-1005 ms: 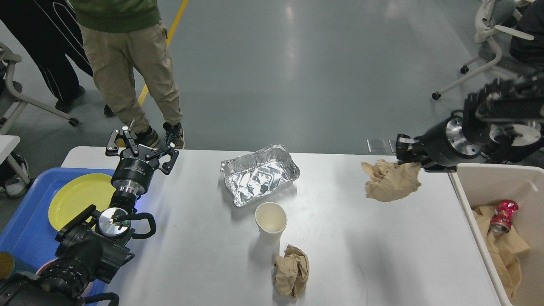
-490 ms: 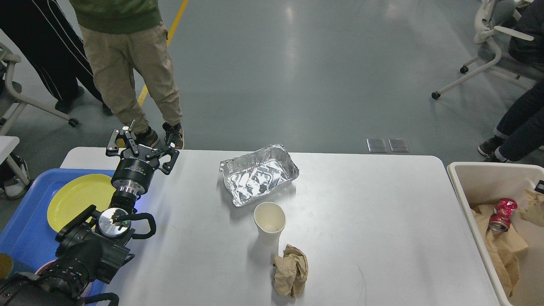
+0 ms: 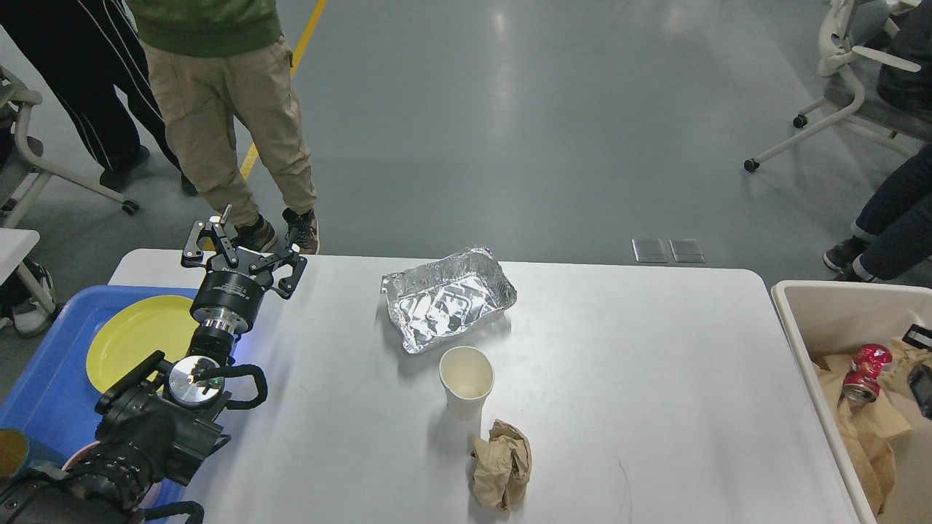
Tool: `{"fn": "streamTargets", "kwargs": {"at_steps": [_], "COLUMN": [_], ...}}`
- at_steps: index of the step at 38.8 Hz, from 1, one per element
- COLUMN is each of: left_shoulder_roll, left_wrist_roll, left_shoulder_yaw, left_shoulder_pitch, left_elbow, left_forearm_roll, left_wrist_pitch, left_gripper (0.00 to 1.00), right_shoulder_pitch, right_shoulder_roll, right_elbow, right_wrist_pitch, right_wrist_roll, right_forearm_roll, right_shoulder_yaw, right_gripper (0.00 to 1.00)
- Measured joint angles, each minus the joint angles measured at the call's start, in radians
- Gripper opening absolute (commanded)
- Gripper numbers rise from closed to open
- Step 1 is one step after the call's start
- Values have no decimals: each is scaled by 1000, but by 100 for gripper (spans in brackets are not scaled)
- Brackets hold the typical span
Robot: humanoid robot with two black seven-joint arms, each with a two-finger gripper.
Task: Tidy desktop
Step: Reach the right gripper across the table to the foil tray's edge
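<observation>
The white desktop holds a crumpled foil tray at the back middle. A white paper cup stands upright in front of it, and a crumpled brown paper ball lies near the front edge. My left gripper is open and empty above the table's far left corner, well away from these things. Of my right gripper only small black parts show at the right edge, over the beige bin. I cannot tell how its fingers stand.
The beige bin holds brown paper and a crushed red can. A blue tray at the left holds a yellow plate. People's legs stand just behind the table's far left corner. An office chair is at the back right.
My right arm carried a brown paper wad rightward off the table to the bin and has almost left the view. The wad no longer hangs over the table. The left arm has not moved.
</observation>
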Motion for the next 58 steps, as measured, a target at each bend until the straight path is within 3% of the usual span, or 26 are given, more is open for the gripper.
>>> {"fn": "streamTargets", "kwargs": {"at_steps": [24,29,37,43,51,58], "left_shoulder_roll": [0,0,0,0,0,0], "left_wrist_roll": [0,0,0,0,0,0], "left_shoulder_yaw": [0,0,0,0,0,0], "left_shoulder_pitch": [0,0,0,0,0,0], "left_elbow": [0,0,-1,-1,-1,-1], "left_forearm_roll": [0,0,0,0,0,0], "left_wrist_pitch": [0,0,0,0,-2,-2], "left_gripper": [96,96,96,96,96,96], "right_shoulder_pitch": [125,285,620,847,943,918], "right_shoulder_roll": [32,10,-29,-2,96,140], "right_elbow": [114,286,700,1136,1351,1378], "right_wrist_pitch": [15,18,39,65,89,93], "right_wrist_roll": [-2,1,9,11,45,85], "right_forearm_roll": [2,3,3,1,25,54], "right_shoulder_yaw": [2,23,36,32,45,73], "right_gripper": [100,100,100,100,100,100]}}
